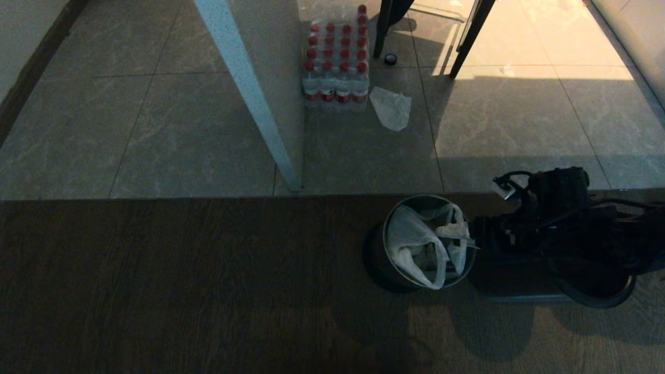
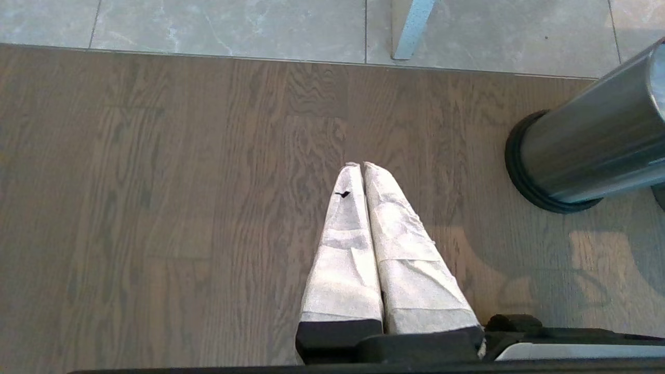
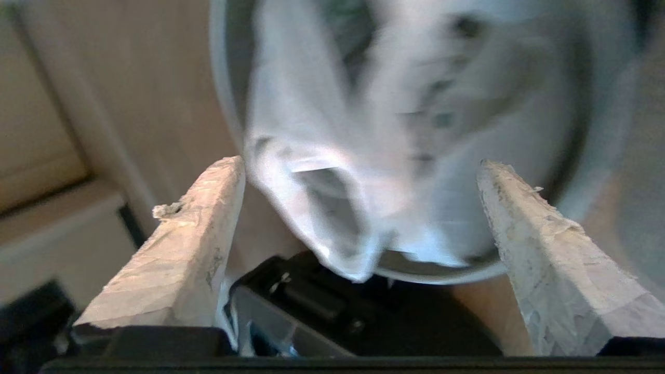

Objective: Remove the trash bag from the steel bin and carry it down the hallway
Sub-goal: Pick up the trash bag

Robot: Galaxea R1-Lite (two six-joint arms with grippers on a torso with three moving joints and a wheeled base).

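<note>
Bin (image 1: 395,270) upright on dark wood floor (image 1: 182,285), just short of the seam where tile (image 1: 182,130) begins. Bag (image 1: 415,244) inside the bin, one loop handle draped out over the near rim, another bunched at the rim on the side facing the right arm.

Right gripper (image 3: 358,208) close beside the bin, at rim height, pointed at the bag. Wrapped fingers (image 3: 176,249) spread wide, one each side of the hanging handle, nothing clamped between them; wrist view smeared, so contact with the plastic impossible to judge.

Left gripper (image 2: 362,165) above bare wood, well apart from the bin, fingers pressed together with nothing between.

Beyond the bin, on the tile: white post (image 1: 249,93), bottle pack (image 1: 336,62) with red caps, plain flat bag (image 1: 390,108) just beside the pack.
</note>
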